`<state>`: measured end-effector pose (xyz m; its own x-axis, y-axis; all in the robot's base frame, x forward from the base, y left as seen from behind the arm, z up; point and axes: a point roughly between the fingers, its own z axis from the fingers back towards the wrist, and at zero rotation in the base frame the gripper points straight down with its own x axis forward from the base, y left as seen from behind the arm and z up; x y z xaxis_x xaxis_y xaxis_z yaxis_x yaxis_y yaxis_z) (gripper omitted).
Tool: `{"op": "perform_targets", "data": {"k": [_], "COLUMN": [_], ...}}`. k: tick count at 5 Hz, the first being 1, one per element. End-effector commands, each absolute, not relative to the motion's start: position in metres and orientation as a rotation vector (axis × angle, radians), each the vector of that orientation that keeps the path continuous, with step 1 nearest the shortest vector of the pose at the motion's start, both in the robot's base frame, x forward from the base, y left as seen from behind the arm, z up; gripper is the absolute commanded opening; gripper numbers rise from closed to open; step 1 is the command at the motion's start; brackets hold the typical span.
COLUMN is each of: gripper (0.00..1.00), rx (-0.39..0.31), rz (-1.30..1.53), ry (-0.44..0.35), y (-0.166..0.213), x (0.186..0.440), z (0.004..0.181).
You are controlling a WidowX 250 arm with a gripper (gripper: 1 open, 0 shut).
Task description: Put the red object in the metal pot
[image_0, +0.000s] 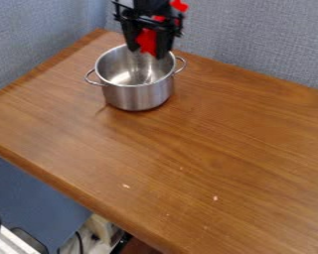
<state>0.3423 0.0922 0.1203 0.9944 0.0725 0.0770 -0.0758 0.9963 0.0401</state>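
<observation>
Metal pot (135, 77) near desk (189, 159) far-left corner, grey wall behind. Claw (147, 38) clamped on red object (148, 39), hanging above pot's far rim.

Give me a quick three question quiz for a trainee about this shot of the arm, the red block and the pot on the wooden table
1. True or false: the red object already lies on the bottom of the metal pot.
2. Where is the gripper relative to the pot? A) above its far rim B) over the near table edge C) beside the table
3. Fill in: the pot stands on a ____ table.

Key
1. False; the gripper holds it above the pot.
2. A
3. wooden
</observation>
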Motion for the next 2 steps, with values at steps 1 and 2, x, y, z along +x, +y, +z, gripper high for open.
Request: {"op": "perform_targets", "data": {"k": [1,2], "gripper": [0.00,1.00], "rx": [0.066,0.082], "rz": [0.144,0.169], "ry": [-0.135,-0.114], "y": [0.122,0.136], "x": [0.351,0.351], "z": [0.140,0.132]}}
